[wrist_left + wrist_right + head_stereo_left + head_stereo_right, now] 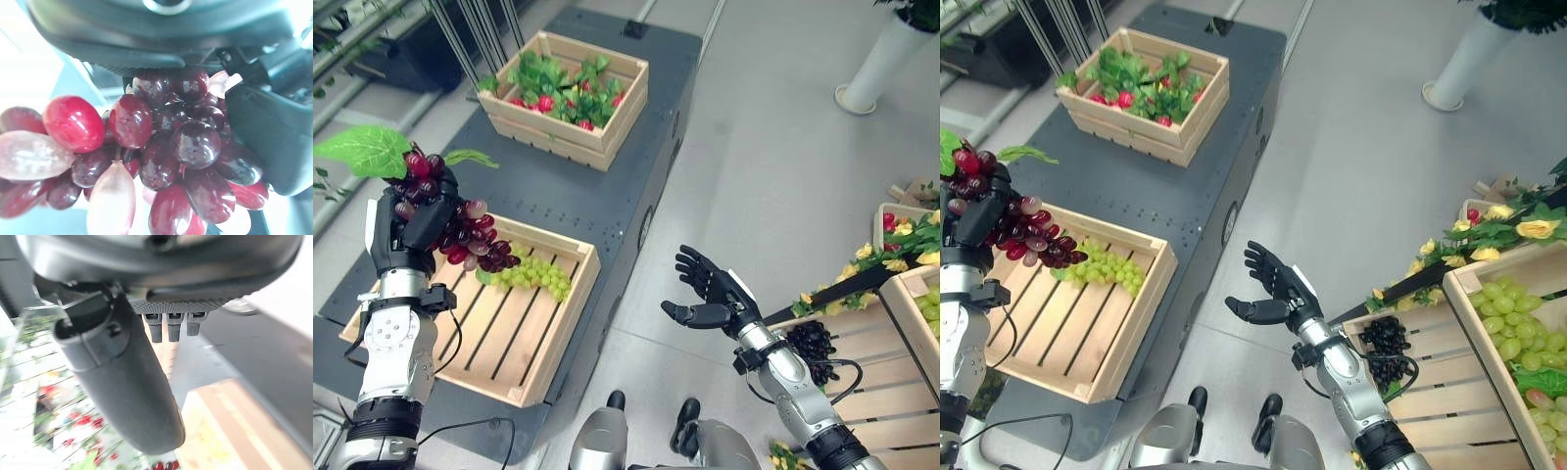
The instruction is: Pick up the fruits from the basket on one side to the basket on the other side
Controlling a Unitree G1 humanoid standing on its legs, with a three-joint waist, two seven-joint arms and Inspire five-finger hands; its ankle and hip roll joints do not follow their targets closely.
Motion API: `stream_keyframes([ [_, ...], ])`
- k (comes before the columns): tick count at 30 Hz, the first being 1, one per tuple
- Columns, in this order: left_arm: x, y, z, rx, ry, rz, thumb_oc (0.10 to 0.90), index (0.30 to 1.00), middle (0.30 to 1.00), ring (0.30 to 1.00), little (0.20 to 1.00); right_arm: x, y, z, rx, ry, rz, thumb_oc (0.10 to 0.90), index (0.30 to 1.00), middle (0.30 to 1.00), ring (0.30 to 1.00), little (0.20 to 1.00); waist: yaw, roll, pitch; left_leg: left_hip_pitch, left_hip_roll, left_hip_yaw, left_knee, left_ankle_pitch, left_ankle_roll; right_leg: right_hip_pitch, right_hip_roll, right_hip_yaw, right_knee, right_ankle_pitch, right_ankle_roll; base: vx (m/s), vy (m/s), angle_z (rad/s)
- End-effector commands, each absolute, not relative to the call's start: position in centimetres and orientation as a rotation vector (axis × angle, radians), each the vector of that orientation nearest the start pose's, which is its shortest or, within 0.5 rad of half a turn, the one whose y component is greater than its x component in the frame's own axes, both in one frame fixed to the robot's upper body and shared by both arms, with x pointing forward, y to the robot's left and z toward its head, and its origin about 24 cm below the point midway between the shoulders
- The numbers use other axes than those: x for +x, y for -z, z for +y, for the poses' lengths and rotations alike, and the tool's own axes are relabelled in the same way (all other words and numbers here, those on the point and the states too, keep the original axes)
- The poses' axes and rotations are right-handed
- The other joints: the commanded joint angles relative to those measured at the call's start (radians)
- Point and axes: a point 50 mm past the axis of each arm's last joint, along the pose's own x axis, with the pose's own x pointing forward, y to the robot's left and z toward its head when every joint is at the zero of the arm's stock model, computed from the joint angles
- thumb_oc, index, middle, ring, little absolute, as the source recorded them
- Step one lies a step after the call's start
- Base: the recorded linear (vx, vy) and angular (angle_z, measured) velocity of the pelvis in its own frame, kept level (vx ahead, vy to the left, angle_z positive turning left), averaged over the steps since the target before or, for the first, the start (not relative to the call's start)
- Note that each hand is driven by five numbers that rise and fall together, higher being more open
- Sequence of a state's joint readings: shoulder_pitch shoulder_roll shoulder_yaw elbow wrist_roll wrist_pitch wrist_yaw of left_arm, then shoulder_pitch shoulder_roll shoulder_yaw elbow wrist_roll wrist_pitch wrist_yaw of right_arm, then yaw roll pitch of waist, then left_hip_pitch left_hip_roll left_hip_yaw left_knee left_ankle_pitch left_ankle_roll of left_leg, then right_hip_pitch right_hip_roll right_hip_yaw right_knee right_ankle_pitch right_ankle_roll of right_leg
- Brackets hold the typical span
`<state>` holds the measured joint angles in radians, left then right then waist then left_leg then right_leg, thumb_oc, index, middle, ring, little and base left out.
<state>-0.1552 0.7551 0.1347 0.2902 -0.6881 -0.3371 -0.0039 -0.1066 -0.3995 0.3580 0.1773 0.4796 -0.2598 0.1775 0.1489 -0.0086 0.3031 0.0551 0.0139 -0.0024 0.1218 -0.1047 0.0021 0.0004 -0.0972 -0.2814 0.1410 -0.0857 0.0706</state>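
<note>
My left hand (406,220) is shut on a bunch of red grapes (460,230) with a green leaf (367,149), held above the far left corner of the near wooden crate (543,357). From the wrist the red grapes (161,156) hang close under the palm. A bunch of green grapes (533,276) lies in that crate by its far rim. My right hand (710,294) hovers open and empty over the floor, between the dark platform and the crates on the right. Dark grapes (813,345) lie in the right crate (1430,392), and green grapes (1518,328) fill the crate beside it.
A far wooden crate (570,90) of leafy greens and red fruits stands on the dark platform (568,196). Yellow flowers (1494,227) lie over the right crates. A white planter stands on the floor at the far right.
</note>
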Motion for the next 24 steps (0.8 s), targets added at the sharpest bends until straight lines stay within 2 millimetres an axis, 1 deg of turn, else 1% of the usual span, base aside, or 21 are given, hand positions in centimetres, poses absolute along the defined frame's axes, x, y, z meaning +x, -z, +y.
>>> stream_keyframes([
  [1,27.6,-19.0,32.0,0.026,-0.113,-0.563,0.4,0.3,0.3,0.3,0.3,27.0,-7.5,-13.6,0.088,-0.574,-0.197,0.8,0.9,0.9,0.9,0.9,-0.005,0.04,-0.165,-0.032,-0.101,-0.049,-0.087,0.044,0.039,0.061,0.024,0.005,-0.079,-0.001,-0.027,0.02,-0.087,-0.04],
  [3,28.2,-19.7,31.1,0.029,-0.041,-0.572,0.4,0.3,0.3,0.3,0.3,27.6,-8.7,-13.2,0.104,-0.638,-0.206,0.8,0.9,0.9,0.9,0.9,-0.008,0.039,-0.18,-0.022,-0.1,-0.051,-0.126,0.062,0.033,0.07,0.031,0.007,-0.117,0.019,-0.023,0.01,-0.079,-0.02],
  [4,28.7,-20.3,30.4,0.03,0.015,-0.58,0.4,0.3,0.3,0.3,0.3,28.0,-9.7,-13.0,0.146,-0.68,-0.211,0.8,0.9,0.9,0.9,0.9,-0.01,0.039,-0.191,-0.014,-0.097,-0.052,-0.158,0.076,0.028,0.079,0.036,0.007,-0.148,0.035,-0.02,0.01,-0.081,-0.02],
  [5,29.0,-20.7,30.0,0.032,0.047,-0.585,0.4,0.3,0.3,0.3,0.3,28.2,-10.3,-12.8,0.174,-0.703,-0.217,0.8,0.9,0.9,0.9,0.9,-0.012,0.038,-0.198,-0.01,-0.096,-0.052,-0.176,0.085,0.026,0.083,0.039,0.008,-0.166,0.044,-0.018,0.01,-0.091,-0.02],
  [6,29.3,-21.1,29.4,0.04,0.075,-0.593,0.4,0.3,0.3,0.3,0.3,28.5,-10.8,-12.8,0.192,-0.711,-0.223,0.8,0.9,0.9,0.9,0.9,-0.012,0.037,-0.204,-0.006,-0.095,-0.055,-0.193,0.094,0.023,0.088,0.042,0.008,-0.182,0.053,-0.017,0.0,-0.096,-0.02],
  [7,29.8,-21.8,28.6,0.061,0.111,-0.603,0.4,0.3,0.3,0.3,0.3,29.4,-11.7,-12.7,0.199,-0.7,-0.232,0.8,0.9,0.9,0.9,0.9,-0.014,0.035,-0.213,-0.007,-0.095,-0.057,-0.208,0.102,0.019,0.091,0.045,0.007,-0.202,0.064,-0.016,-0.01,-0.08,-0.01],
  [8,30.0,-22.0,28.4,0.062,0.119,-0.606,0.4,0.3,0.3,0.3,0.3,29.6,-12.0,-12.7,0.2,-0.697,-0.234,0.8,0.9,0.9,0.9,0.9,-0.014,0.035,-0.214,-0.008,-0.095,-0.057,-0.209,0.103,0.018,0.092,0.046,0.007,-0.207,0.067,-0.016,-0.02,-0.09,0.01],
  [9,30.4,-22.5,27.8,0.073,0.154,-0.616,0.4,0.3,0.3,0.3,0.3,30.3,-12.7,-12.5,0.209,-0.69,-0.233,0.8,0.9,0.9,0.9,0.9,-0.016,0.032,-0.221,-0.012,-0.095,-0.057,-0.209,0.102,0.016,0.094,0.048,0.007,-0.22,0.076,-0.016,-0.03,-0.087,0.02],
  [10,30.9,-23.2,26.8,0.067,0.21,-0.634,0.4,0.3,0.3,0.3,0.3,31.1,-13.6,-12.3,0.19,-0.695,-0.247,0.8,0.9,0.9,0.9,0.9,-0.02,0.03,-0.23,-0.016,-0.097,-0.058,-0.209,0.101,0.015,0.094,0.05,0.009,-0.228,0.081,-0.017,-0.04,-0.106,0.0],
  [12,31.2,-23.8,25.9,0.032,0.274,-0.659,0.4,0.3,0.3,0.3,0.3,31.5,-14.5,-12.4,0.153,-0.685,-0.284,0.8,0.9,0.9,0.9,0.9,-0.026,0.029,-0.237,-0.02,-0.096,-0.057,-0.209,0.102,0.013,0.089,0.051,0.013,-0.228,0.083,-0.017,-0.02,-0.075,-0.02],
  [13,31.7,-24.1,24.8,0.027,0.291,-0.668,0.4,0.3,0.3,0.3,0.3,31.9,-15.4,-12.2,0.159,-0.68,-0.298,0.8,0.9,0.9,0.9,0.9,-0.033,0.028,-0.246,-0.022,-0.095,-0.053,-0.209,0.102,0.011,0.084,0.051,0.02,-0.228,0.085,-0.017,-0.01,-0.061,-0.04],
  [15,32.1,-24.1,24.0,0.031,0.321,-0.671,0.4,0.3,0.3,0.3,0.3,32.4,-15.9,-11.9,0.177,-0.665,-0.3,0.8,0.9,0.9,0.9,0.9,-0.039,0.026,-0.253,-0.02,-0.095,-0.05,-0.209,0.099,0.012,0.083,0.053,0.028,-0.228,0.086,-0.019,0.0,-0.055,-0.17],
  [18,32.9,-24.3,22.3,0.022,0.373,-0.666,0.4,0.3,0.3,0.3,0.3,33.1,-16.5,-11.1,0.231,-0.656,-0.269,0.8,0.9,0.9,0.9,0.9,-0.055,0.024,-0.264,-0.009,-0.088,-0.027,-0.209,0.092,0.012,0.081,0.053,0.043,-0.228,0.086,-0.021,0.0,-0.05,-0.19],
  [21,33.6,-24.6,21.0,0.0,0.425,-0.656,0.4,0.3,0.3,0.3,0.3,33.6,-16.5,-10.1,0.259,-0.672,-0.222,0.8,0.9,0.9,0.9,0.9,-0.07,0.024,-0.272,0.001,-0.084,-0.012,-0.209,0.086,0.012,0.084,0.057,0.058,-0.228,0.086,-0.023,0.0,-0.039,-0.15],
  [22,34.1,-24.7,20.2,-0.017,0.448,-0.653,0.4,0.3,0.3,0.3,0.3,33.9,-16.6,-9.6,0.259,-0.687,-0.189,0.8,0.9,0.9,0.9,0.9,-0.079,0.023,-0.274,0.007,-0.082,-0.003,-0.209,0.083,0.011,0.087,0.06,0.066,-0.228,0.086,-0.025,0.0,-0.026,-0.14],
  [24,34.5,-24.8,19.5,-0.032,0.472,-0.653,0.4,0.3,0.3,0.3,0.3,34.1,-16.6,-9.1,0.274,-0.708,-0.147,0.8,0.9,0.9,0.9,0.9,-0.089,0.022,-0.276,0.014,-0.079,0.005,-0.209,0.08,0.009,0.089,0.062,0.074,-0.228,0.085,-0.026,-0.01,-0.025,-0.22],
])
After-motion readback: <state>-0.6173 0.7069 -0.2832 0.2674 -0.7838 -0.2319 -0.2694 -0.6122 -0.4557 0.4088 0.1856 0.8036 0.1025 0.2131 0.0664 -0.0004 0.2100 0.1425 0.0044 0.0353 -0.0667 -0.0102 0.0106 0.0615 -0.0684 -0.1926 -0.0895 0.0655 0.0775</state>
